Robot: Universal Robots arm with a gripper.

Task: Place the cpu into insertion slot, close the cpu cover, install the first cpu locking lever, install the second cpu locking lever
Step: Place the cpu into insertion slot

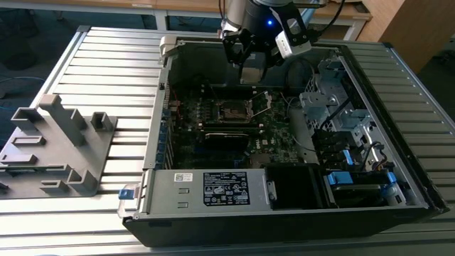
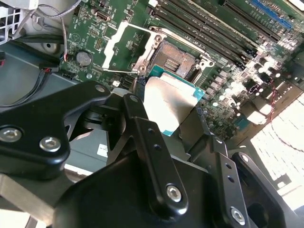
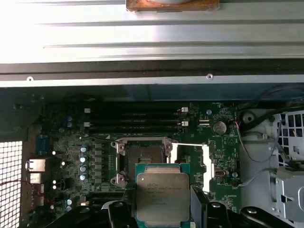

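My gripper [image 1: 251, 68] hangs inside the open computer case, above the motherboard and shut on the cpu [image 3: 162, 192]. The cpu [image 2: 168, 102] is a flat square chip with a silvery top and a green rim, clamped between two black fingers [image 2: 137, 107]. It hovers just beside and above the insertion slot [image 3: 142, 159], a dark square socket in a metal frame, seen also in the exterior view [image 1: 233, 112] and the second wrist view [image 2: 173, 64]. The cpu cover [image 3: 192, 164] is swung open to the side of the socket [image 2: 121, 50] [image 1: 261, 101].
Memory slots [image 3: 133, 118] run along one side of the socket. A power supply [image 1: 220, 189] and a drive cage with blue tabs [image 1: 355, 178] fill the case's near end. A grey fixture [image 1: 57, 144] stands on the slatted table [image 1: 106, 58] at the exterior view's left.
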